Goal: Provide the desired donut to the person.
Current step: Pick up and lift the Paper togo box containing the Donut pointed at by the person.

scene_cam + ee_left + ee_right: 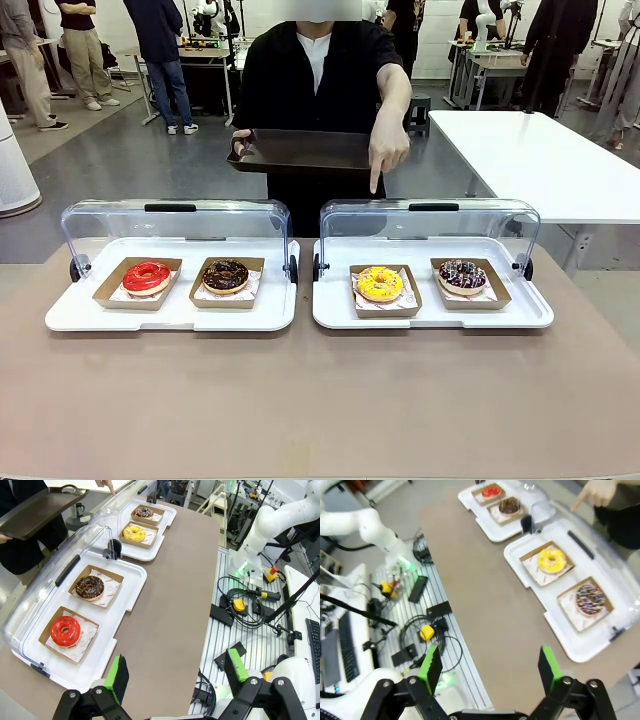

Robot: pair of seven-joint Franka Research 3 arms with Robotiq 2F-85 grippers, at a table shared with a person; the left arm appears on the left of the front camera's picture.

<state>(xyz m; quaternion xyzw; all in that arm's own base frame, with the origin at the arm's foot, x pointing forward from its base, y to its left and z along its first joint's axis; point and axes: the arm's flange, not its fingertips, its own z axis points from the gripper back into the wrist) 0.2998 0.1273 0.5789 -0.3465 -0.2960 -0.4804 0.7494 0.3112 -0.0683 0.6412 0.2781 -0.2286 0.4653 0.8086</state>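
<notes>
Far side of the table (320, 400): the person (318, 90) holds a dark serving tray (300, 150) in one hand. The other, the pointing hand (388, 148), has its index finger aimed down. The tip sits just above the raised R lid (430, 225), roughly in line w/ the yellow donut (380, 283). I read that one as the pick.

It lies in a cardboard holder (385, 310) on the R white tray (335, 318), on the side nearer the table's middle. The sprinkled choc donut (462, 274) is beside it, toward the outer end. The L white tray (70, 318) carries the red donut (147, 276) and the plain choc donut (225, 274), each in its own holder, w/ the L lid (170, 225) also swung up at the back.

Left gripper (177, 669): green pads spread wide, nothing between them, up above the near table edge, well apart from the donuts. Right gripper (489, 662): same, fingers released and empty, high over the table's near side.
</notes>
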